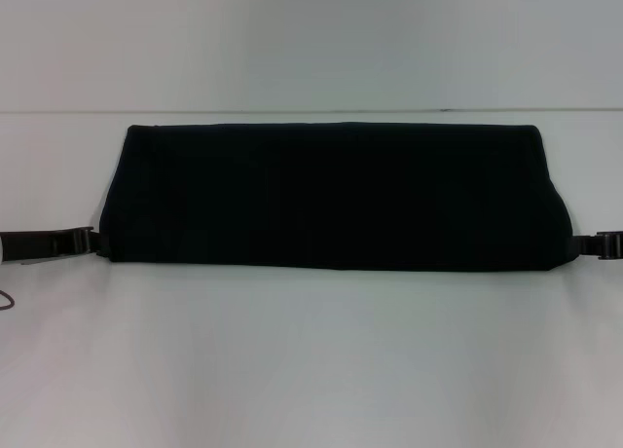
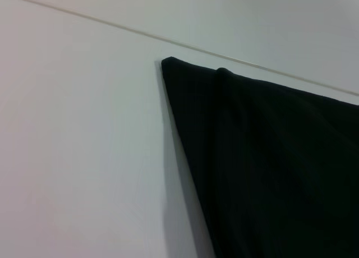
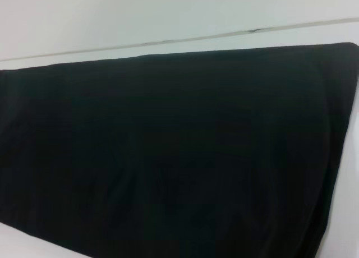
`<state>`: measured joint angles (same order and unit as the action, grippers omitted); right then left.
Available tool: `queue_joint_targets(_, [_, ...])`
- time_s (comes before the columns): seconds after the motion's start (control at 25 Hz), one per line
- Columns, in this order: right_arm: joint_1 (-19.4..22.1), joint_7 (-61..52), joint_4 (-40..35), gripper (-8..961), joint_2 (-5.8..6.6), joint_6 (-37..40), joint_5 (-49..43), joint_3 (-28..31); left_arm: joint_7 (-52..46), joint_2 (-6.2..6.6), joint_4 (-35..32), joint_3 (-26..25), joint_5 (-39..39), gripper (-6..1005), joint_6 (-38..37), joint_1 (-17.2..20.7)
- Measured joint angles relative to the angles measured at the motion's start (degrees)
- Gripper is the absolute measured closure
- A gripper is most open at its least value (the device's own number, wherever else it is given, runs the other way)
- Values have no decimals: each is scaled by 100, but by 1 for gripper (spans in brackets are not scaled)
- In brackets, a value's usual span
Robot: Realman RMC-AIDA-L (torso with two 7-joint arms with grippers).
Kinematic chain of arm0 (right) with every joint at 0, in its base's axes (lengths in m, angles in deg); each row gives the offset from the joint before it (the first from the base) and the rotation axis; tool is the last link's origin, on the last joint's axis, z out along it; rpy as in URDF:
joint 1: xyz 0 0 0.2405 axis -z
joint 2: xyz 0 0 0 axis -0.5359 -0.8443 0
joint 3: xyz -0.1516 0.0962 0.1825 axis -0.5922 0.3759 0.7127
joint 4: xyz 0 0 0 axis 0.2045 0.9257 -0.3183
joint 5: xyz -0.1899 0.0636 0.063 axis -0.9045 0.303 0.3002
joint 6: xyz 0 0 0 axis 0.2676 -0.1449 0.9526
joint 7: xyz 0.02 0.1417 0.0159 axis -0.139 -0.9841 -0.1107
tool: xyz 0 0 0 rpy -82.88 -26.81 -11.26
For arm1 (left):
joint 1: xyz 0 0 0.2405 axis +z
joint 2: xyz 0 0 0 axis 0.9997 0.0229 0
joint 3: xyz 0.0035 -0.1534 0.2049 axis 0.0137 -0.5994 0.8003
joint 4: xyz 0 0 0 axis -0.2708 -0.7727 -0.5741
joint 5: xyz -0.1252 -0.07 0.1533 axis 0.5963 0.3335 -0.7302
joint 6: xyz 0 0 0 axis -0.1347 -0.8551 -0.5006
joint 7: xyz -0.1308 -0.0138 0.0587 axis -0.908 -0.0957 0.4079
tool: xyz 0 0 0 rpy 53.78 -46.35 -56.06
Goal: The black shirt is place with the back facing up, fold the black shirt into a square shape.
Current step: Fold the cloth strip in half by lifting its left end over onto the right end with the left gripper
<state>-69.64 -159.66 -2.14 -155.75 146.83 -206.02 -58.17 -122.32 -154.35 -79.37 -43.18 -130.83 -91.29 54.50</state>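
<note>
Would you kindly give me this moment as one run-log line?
black shirt: folded into long band, not yet square | left gripper: at band's left end | right gripper: at right end | table: white

Black shirt [image 1: 331, 197] plain black, no print showing. Table [image 1: 311, 360] white. Both grippers, left [image 1: 86, 241] and right [image 1: 605, 244], black.

From my seat, the black shirt [image 1: 331, 197] at the centre of the head view reads as soft matt cloth, light-swallowing with no sheen, and my left wrist camera shows a rounded fold ridge in it [image 2: 269, 168]. The table [image 1: 311, 360] under it looks like a smooth, pale, matt surface with a thin seam line toward 12 o'clock. At 9 o'clock the left gripper [image 1: 86, 241] and at 3 o'clock the right gripper [image 1: 596, 244] look like hard black plastic, slightly glossy.
</note>
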Motion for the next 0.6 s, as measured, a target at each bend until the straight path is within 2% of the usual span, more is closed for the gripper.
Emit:
queue_joint_targets(0.28, [73,29,-6,953,70,-40,1,83,0,-2,-152,-38,6,999,-295,105])
queue_joint_targets(0.6, [168,113,-9,952,122,-7,0,211,12,-28,-549,-121,18,1000,-823,359])
